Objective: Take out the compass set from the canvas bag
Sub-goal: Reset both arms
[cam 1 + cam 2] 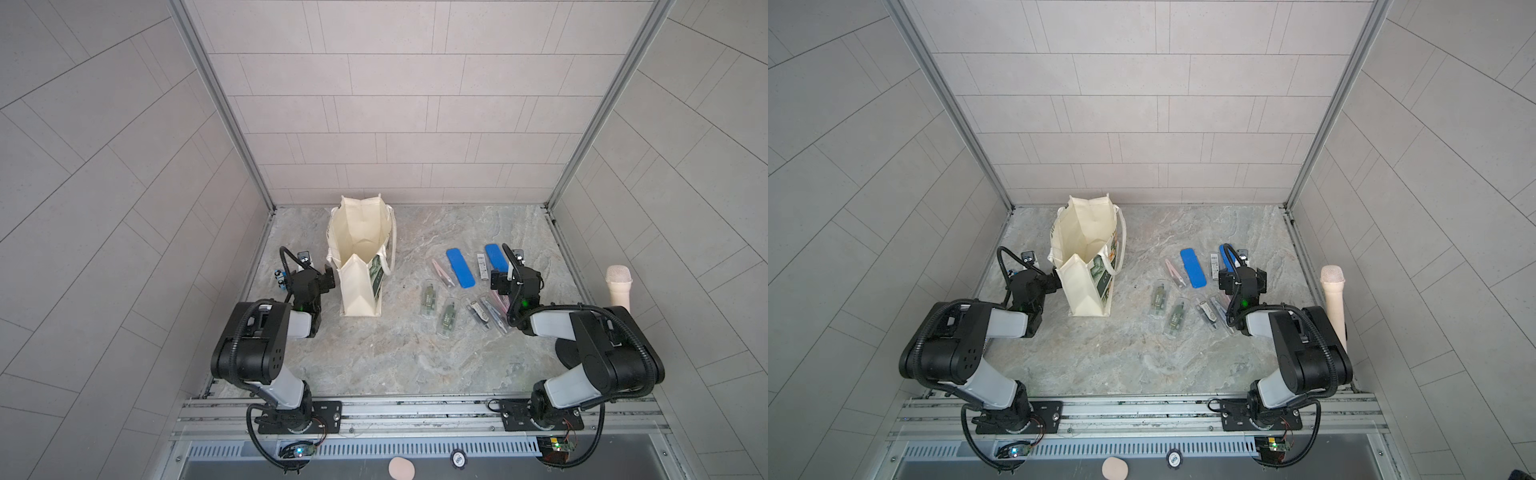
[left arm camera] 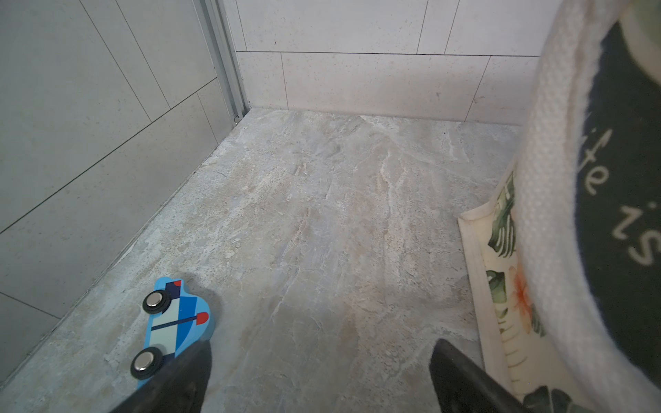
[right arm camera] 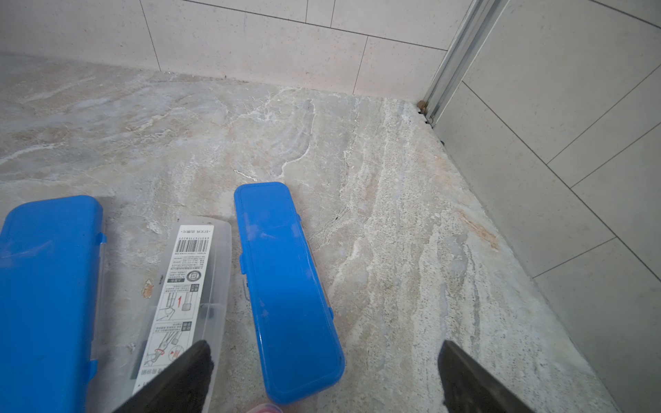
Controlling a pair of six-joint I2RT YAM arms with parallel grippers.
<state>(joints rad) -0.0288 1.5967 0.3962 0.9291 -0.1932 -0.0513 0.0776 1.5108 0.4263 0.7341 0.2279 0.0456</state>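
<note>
The canvas bag (image 1: 359,291) (image 1: 1084,291) stands upright and open at the table's back left; only cream cloth shows inside it. Its printed side (image 2: 500,304) fills one edge of the left wrist view. Several compass set cases lie on the table to the right of the bag: a blue case (image 1: 460,268) (image 1: 1192,268), a second blue case (image 3: 286,286), a clear labelled case (image 3: 186,293) and clear cases with green contents (image 1: 429,299). My left gripper (image 1: 329,281) (image 2: 322,354) hangs open beside the bag's left wall. My right gripper (image 1: 498,279) (image 3: 325,348) is open and empty above the second blue case.
A blue toy car (image 2: 175,321) (image 1: 280,279) lies by the left wall, next to my left gripper. A cream microphone-shaped object (image 1: 619,286) leans at the right wall. Tiled walls close in the marble table (image 1: 374,353) on three sides.
</note>
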